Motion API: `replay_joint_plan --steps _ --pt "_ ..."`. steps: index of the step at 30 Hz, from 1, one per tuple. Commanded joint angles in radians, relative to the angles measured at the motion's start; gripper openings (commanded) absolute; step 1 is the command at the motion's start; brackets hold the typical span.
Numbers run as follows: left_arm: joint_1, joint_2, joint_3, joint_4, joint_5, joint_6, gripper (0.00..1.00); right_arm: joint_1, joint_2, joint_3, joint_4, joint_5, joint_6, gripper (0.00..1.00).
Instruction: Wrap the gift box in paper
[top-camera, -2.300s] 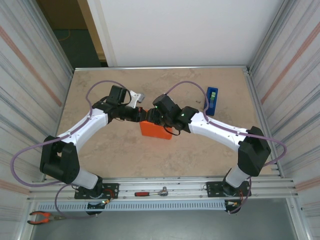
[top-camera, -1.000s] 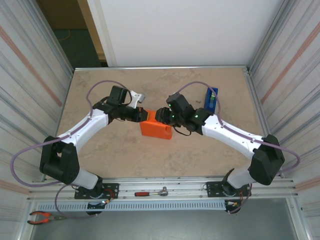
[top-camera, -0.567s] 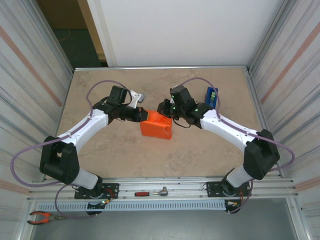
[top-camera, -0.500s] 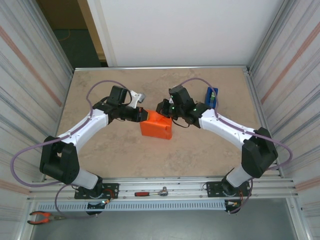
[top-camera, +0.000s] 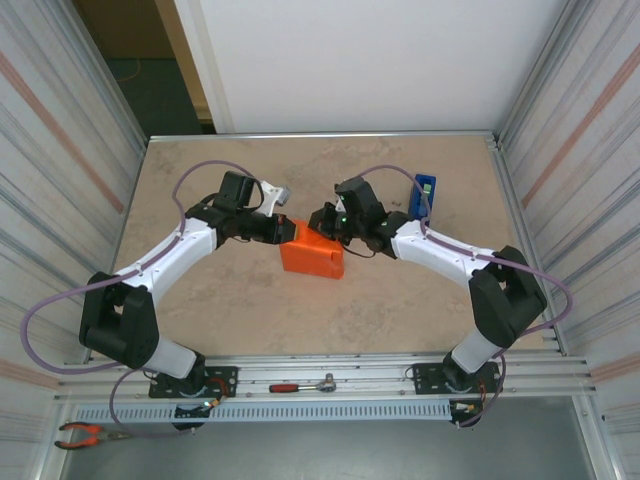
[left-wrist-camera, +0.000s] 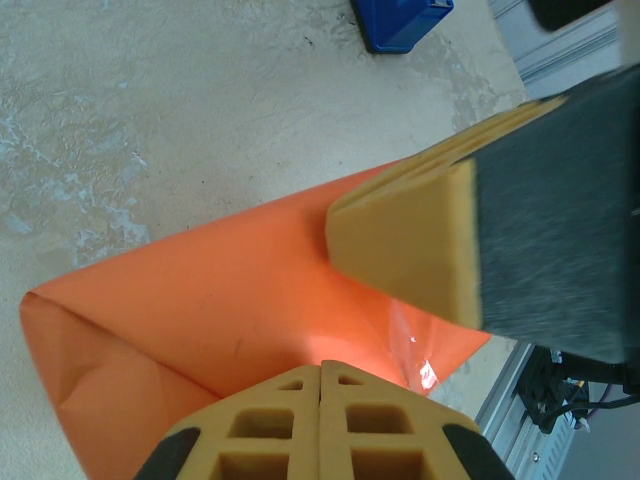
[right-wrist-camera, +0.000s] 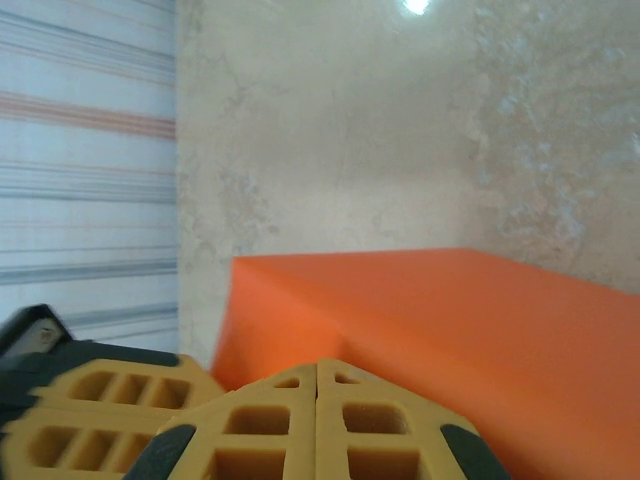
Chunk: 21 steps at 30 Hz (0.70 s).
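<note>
Both pairs of jaws are shut tight, with no gap between the fingers.

From the top, I count two arms and two grippers. The left gripper (top-camera: 284, 229) and the right gripper (top-camera: 322, 219) point at each other, tips close together. One sheet of orange paper (top-camera: 312, 258) is folded into a box shape. It sits right under both sets of jaws, and the tips are at its far top edge. I cannot tell if any paper is pinched. One blue tape dispenser (top-camera: 424, 190) lies behind the right jaws, well apart. The table (top-camera: 250, 300) is beige and blotchy. A white wall (top-camera: 350, 60) stands at the back, with striped, curtain-like walls (top-camera: 60, 150) on each side. Two tools lie at the front, by the arms' bases: one red-handled tool (top-camera: 300, 385) and one orange pliers (top-camera: 85, 433). The left arm (top-camera: 170, 258) and the right arm (top-camera: 440, 255) each bend out at the elbow and reach in to the middle.

From the left wrist, the left gripper (left-wrist-camera: 320, 366) has its fingers pressed together. The orange paper (left-wrist-camera: 230, 300) lies just past the tips. One finger (left-wrist-camera: 405, 245) of the right gripper comes in from the right over the paper. The blue tape dispenser (left-wrist-camera: 400, 18) is far ahead on the table (left-wrist-camera: 150, 110).

From the right wrist, the right gripper (right-wrist-camera: 317, 368) is closed too. The orange paper (right-wrist-camera: 450, 330) is just past the tips. The left gripper's fingers (right-wrist-camera: 95, 400) sit just beside them, on the left side of this view.
</note>
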<state>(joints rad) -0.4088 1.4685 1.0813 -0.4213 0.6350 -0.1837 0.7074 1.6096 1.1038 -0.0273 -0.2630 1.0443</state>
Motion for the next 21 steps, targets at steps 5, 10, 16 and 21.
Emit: replay_joint_plan --steps 5,10,16,21 --pt "0.028 -0.021 0.035 -0.073 0.069 -0.037 0.00 0.030 0.010 -0.071 0.021 -0.001 0.035 0.01" --pt "0.068 -0.029 0.123 -0.060 0.129 -0.088 0.20 0.036 0.010 -0.087 0.032 0.005 0.039 0.01" --pt "0.067 0.018 0.188 -0.047 0.136 -0.113 0.27 0.039 0.001 -0.100 0.033 0.012 0.037 0.00" --pt "0.043 0.063 0.193 -0.025 0.134 -0.119 0.27 0.041 -0.010 -0.109 0.033 0.012 0.034 0.00"
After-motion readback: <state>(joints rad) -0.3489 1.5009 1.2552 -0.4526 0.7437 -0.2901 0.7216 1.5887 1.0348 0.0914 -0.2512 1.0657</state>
